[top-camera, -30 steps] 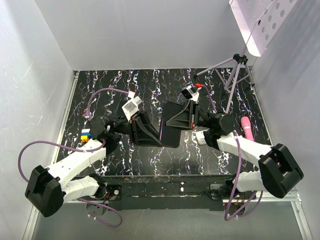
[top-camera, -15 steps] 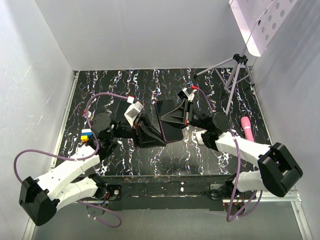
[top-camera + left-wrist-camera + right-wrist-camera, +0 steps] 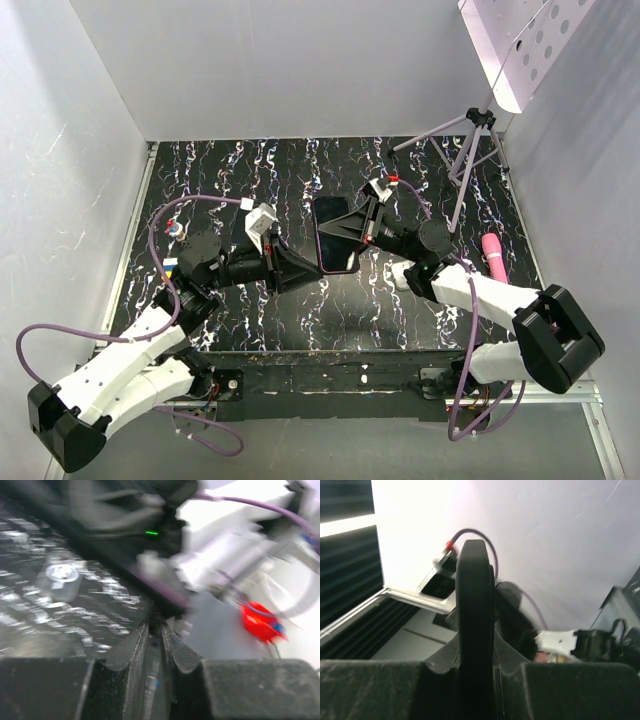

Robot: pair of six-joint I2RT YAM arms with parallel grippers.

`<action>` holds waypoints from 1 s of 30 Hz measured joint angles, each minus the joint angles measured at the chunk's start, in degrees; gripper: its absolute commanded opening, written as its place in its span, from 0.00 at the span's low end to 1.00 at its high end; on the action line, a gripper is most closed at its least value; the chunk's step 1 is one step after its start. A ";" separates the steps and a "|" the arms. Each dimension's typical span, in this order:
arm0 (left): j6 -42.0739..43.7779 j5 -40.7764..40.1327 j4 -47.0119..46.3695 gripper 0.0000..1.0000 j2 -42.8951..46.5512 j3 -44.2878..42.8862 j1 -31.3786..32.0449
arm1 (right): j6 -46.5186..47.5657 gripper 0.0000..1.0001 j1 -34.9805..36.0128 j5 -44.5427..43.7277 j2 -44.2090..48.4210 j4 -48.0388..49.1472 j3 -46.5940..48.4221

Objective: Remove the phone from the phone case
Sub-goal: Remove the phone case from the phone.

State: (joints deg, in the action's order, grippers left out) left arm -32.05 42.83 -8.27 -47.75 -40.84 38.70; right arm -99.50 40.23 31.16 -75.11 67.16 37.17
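The phone case (image 3: pixel 335 235) is a black slab with the phone in it; a thin reddish rim shows round the dark face. It is held tilted above the table's middle. My right gripper (image 3: pixel 354 233) is shut on its right edge. In the right wrist view the case (image 3: pixel 475 595) stands edge-on between the right gripper's (image 3: pixel 476 655) closed fingers. My left gripper (image 3: pixel 303 268) sits just left of and below the case's lower left corner, apart from it. In the blurred left wrist view the left gripper (image 3: pixel 155 626) has its jaws almost together with nothing seen between them.
A pink object (image 3: pixel 493 255) lies at the table's right side. A tripod (image 3: pixel 470 150) stands at the back right under a perforated white panel (image 3: pixel 520 45). A blue and yellow block (image 3: pixel 170 266) sits at the left. White walls close in the table.
My left gripper has turned and come down a little beside the case. My right gripper has turned the case, so it shows narrower with its rim visible.
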 measured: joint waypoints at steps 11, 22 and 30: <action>1.22 -21.33 16.35 0.11 -6.05 4.92 -3.34 | -0.66 0.01 2.75 5.84 6.14 1.38 0.66; -12.00 -4.26 -7.04 0.82 6.71 8.57 -3.21 | 22.95 0.01 -1.92 4.22 17.70 -32.87 3.65; -23.76 -0.04 -20.57 0.77 -0.63 11.50 -0.39 | 30.71 0.01 -1.97 0.90 18.21 -44.22 6.56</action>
State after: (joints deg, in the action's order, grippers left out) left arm -55.81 42.78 -28.84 -48.38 -29.34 38.30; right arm -68.79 38.26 32.05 -56.90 22.94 43.72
